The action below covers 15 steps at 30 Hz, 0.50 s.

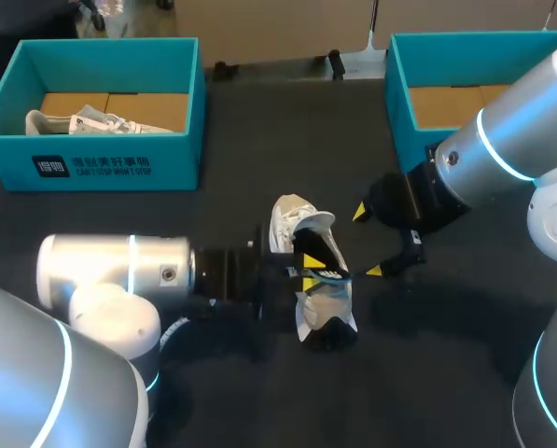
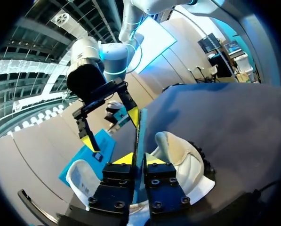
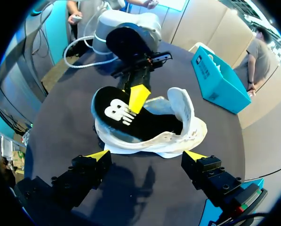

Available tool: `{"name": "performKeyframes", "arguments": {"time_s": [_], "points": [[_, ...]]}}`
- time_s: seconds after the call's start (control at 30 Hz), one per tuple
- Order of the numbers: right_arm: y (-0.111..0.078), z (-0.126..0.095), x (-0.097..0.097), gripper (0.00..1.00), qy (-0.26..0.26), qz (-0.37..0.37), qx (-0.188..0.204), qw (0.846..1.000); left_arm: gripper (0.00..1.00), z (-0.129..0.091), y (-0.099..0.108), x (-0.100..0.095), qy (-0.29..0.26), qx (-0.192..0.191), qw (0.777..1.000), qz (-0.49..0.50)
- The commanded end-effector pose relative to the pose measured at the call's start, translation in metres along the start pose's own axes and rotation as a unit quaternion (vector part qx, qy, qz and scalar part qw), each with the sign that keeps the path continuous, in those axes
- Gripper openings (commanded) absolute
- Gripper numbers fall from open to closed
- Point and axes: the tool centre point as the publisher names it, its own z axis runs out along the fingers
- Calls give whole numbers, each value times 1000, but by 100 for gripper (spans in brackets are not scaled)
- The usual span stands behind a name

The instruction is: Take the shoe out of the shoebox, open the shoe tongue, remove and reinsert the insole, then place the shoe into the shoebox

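**Shoe upright at mid-table, insole pinched**

Counted on the table (image 1: 241, 187): 2 shoeboxes, 2 shoes, 1 insole, 2 grippers.

Out of both boxes, near the table's middle: the shoe (image 1: 287, 222) (image 3: 178, 136) (image 2: 180, 153), upright between the 2 grippers. Long axis from the far side toward the near edge, slanting slightly to the right at the near end. Opening turned up, sole toward the table. Logo end of the black insole (image 3: 126, 115) (image 1: 323, 247) (image 2: 138, 136) toward the near edge. Toe and heel otherwise hard to tell apart.

In from the left, low over the table: the left gripper (image 1: 308, 273) (image 2: 139, 159) (image 3: 139, 96), fingers pressed close on the insole from 2 sides. Seen edge-on as a thin strip between them in the left wrist view. 1 yellow tip flat on the black face in the right wrist view. Insole partly inside the shoe.

Just right of the shoe and apart from it: the right gripper, fingers spread wide, holding nothing.

At far left: the left shoebox (image 1: 110, 163) (image 3: 220, 82), teal, with the second shoe (image 1: 82, 121) lying inside on the cardboard floor. At far right: the right shoebox (image 1: 404, 103), also teal, cardboard floor showing.
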Motion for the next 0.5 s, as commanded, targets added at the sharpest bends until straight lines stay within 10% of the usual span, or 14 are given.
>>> {"name": "performKeyframes", "arguments": {"time_s": [0.03,0.5], "points": [[1,1,1,100,-2,1,3,1000,0,0,4,6,1,0,1000,-3],[1,1,1,100,-2,1,3,1000,0,-5,32,-7,-4,-24,1000,7]]}}
